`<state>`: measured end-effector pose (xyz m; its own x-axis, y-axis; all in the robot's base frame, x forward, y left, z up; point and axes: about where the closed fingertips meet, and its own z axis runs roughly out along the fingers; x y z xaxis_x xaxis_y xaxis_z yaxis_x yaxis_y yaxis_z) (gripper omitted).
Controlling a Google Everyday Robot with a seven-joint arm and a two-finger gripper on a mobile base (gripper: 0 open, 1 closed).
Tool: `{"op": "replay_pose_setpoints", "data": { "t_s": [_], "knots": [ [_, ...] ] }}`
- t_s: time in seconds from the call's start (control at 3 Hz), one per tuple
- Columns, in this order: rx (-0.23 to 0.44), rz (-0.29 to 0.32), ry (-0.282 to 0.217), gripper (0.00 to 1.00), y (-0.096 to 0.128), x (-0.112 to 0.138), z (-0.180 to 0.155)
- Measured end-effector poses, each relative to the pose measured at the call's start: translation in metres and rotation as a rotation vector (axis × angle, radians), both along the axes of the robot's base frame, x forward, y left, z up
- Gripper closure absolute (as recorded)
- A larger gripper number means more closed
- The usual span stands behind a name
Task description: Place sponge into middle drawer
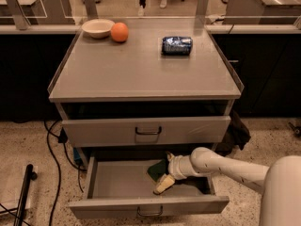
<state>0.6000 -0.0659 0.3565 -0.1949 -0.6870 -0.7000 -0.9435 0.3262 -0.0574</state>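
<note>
One wavy sponge (158, 170) by gripper (169, 172), inside grey middle drawer (113, 185).

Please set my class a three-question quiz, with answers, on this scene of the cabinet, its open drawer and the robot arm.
1. Which fruit sits beside the bowl on the cabinet top?
2. True or false: the middle drawer is pulled open.
3. Where is the sponge? A: on the cabinet top. B: in the middle drawer, at the gripper. C: on the floor.

Key: 1 the orange; 2 true; 3 B.
</note>
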Motion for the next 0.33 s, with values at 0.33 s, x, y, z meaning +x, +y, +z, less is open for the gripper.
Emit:
{"op": "replay_pose_setpoints", "data": {
  "t_s": [0.33],
  "knots": [
    [0.000,0.000,0.000,0.00,0.0000,0.0000,0.0000]
  ]
}}
